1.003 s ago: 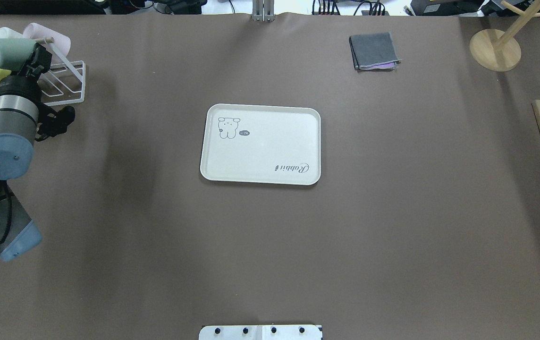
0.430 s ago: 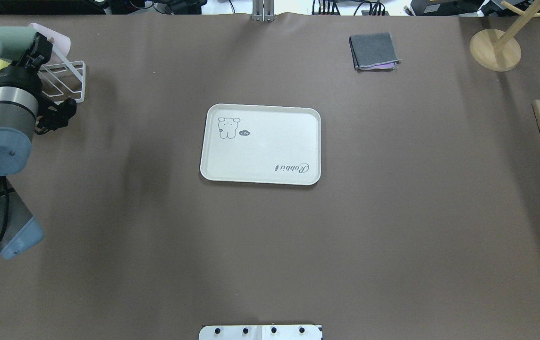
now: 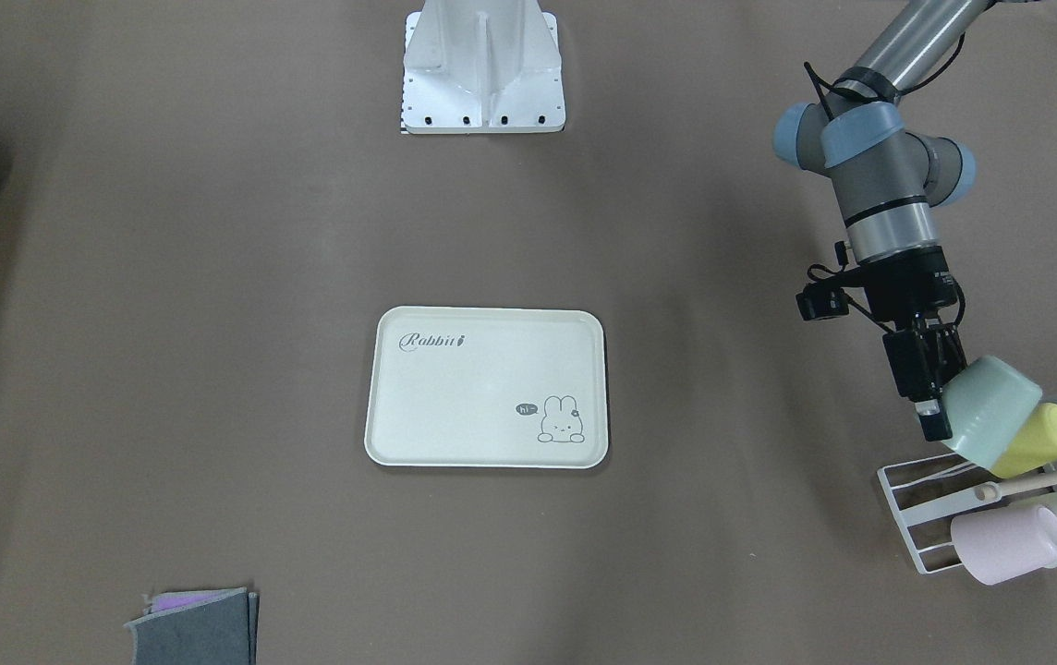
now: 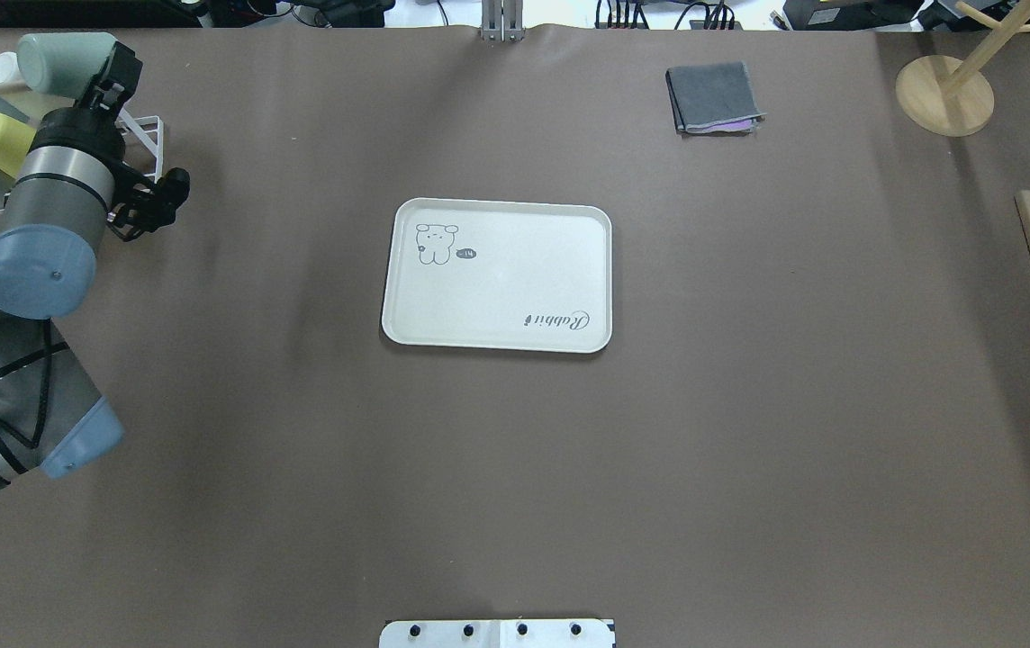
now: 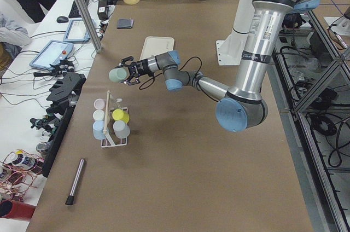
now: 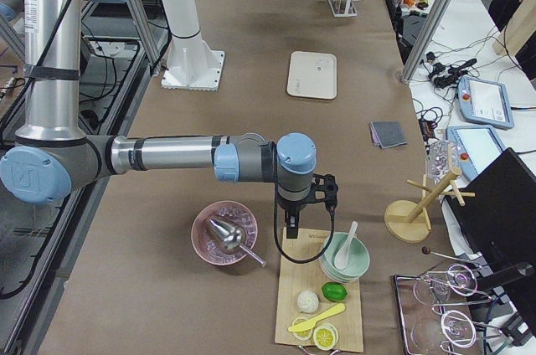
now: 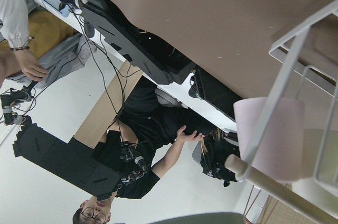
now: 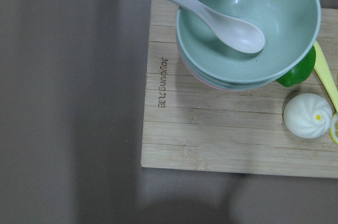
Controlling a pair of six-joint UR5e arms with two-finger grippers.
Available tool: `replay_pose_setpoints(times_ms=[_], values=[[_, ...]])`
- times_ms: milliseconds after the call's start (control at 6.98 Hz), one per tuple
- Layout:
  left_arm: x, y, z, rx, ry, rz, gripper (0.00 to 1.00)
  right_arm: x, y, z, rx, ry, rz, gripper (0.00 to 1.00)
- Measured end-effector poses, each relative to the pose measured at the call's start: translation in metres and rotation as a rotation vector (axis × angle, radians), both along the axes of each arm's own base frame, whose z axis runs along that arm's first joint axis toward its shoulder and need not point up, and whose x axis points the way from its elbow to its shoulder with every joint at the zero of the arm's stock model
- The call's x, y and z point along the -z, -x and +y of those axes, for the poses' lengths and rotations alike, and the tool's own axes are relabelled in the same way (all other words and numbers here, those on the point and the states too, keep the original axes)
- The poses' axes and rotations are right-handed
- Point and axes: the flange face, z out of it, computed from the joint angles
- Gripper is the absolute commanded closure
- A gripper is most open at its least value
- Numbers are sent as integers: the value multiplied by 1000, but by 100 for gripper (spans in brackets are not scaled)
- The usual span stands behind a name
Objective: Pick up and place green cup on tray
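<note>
The left gripper [image 3: 937, 416] is clamped on the green cup [image 3: 992, 406], apparently at its rim. The cup looks like light, stiff, slick plastic, so it wants a firm pinch.

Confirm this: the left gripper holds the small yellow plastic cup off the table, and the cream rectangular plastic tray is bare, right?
Wrong cup: the left gripper holds the small muted-green plastic cup off the table; the yellow cup sits on the white wire rack, as the exterior front-facing view shows. The cream rectangular tray is bare.
</note>
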Motion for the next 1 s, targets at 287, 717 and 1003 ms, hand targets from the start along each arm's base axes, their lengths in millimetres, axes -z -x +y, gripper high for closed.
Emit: replay_pose_setpoints(times_ms=[287, 717, 1003], values=[[35, -27, -5, -72, 14, 201, 23, -7, 0, 1, 2, 9, 3, 0], [98, -86, 10, -173, 57, 494, 24, -14, 0, 1, 4, 19, 7, 0], [142, -117, 19, -201, 82, 592, 26, -21, -1, 2, 7, 30, 8, 0]])
